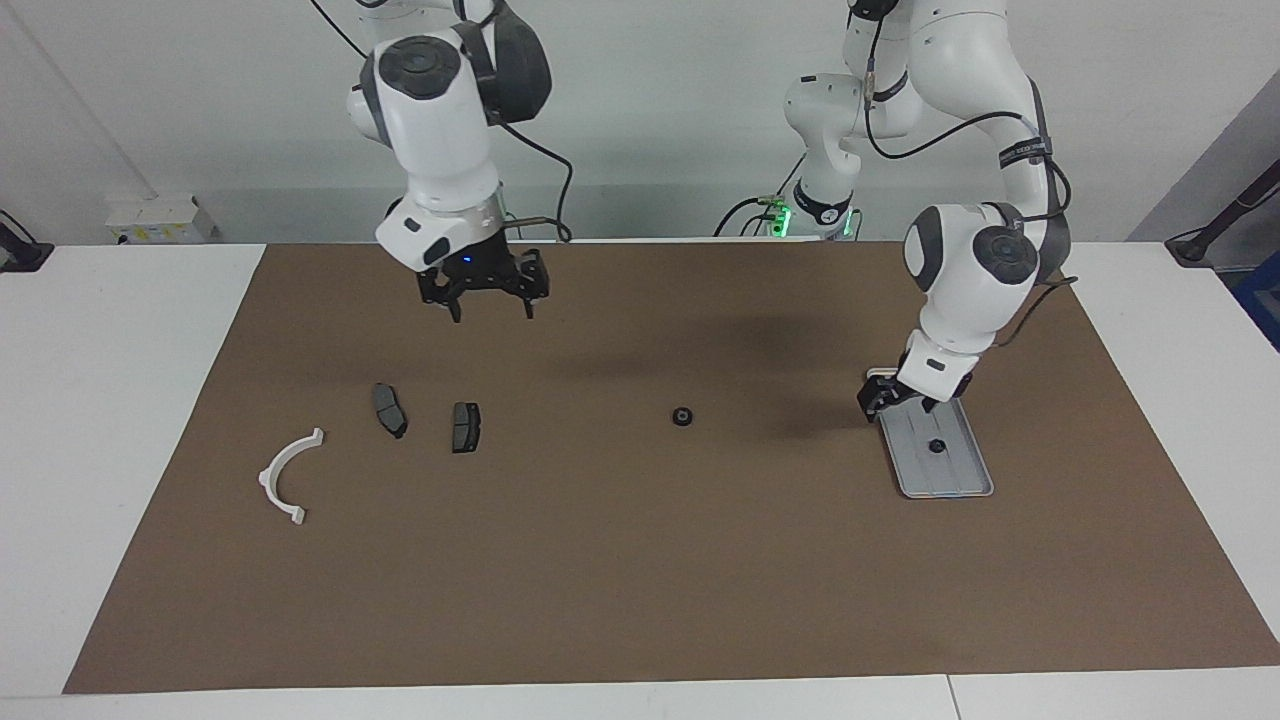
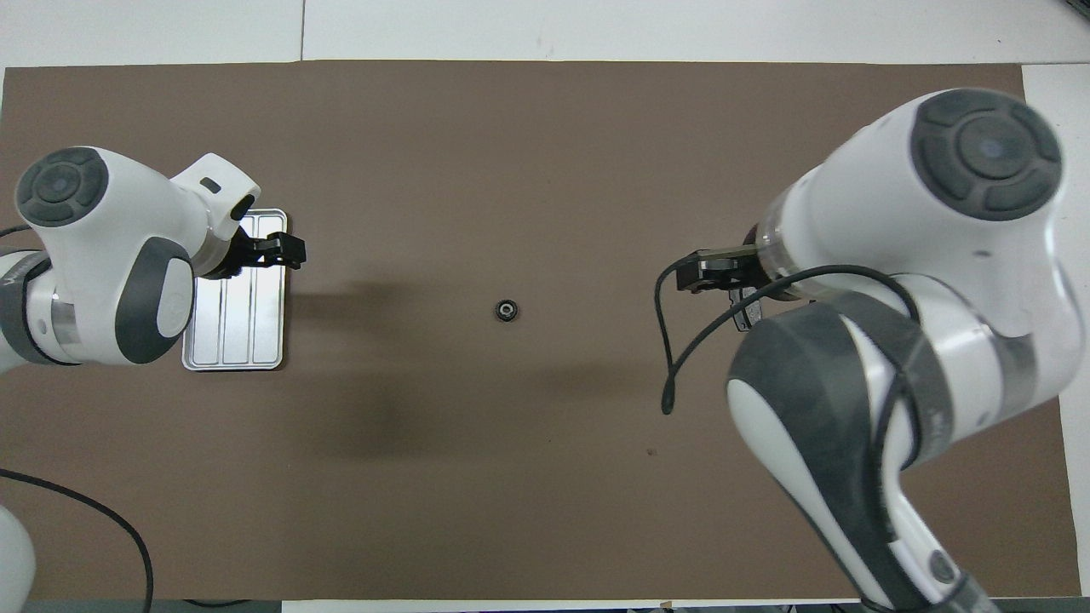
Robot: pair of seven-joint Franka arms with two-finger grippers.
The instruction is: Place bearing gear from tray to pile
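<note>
The silver tray (image 1: pixel 958 482) lies on the brown mat at the left arm's end of the table, and one small black bearing gear (image 1: pixel 937 446) rests in its middle. A second bearing gear (image 1: pixel 682 416) sits alone on the mat near the table's middle (image 2: pixel 507 310). My left gripper (image 1: pixel 898 405) hangs low over the tray's long edge nearest the table's middle, open and holding nothing. The pile, two dark pads (image 1: pixel 389 409) (image 1: pixel 465 427) and a white arc (image 1: pixel 285 475), lies at the right arm's end. Over the mat beside the pile, my right gripper (image 1: pixel 490 312) waits raised and open.
The brown mat (image 1: pixel 640 600) covers most of the white table. In the overhead view the left arm hides part of the tray (image 2: pixel 255 328), and the right arm's bulk covers the pile.
</note>
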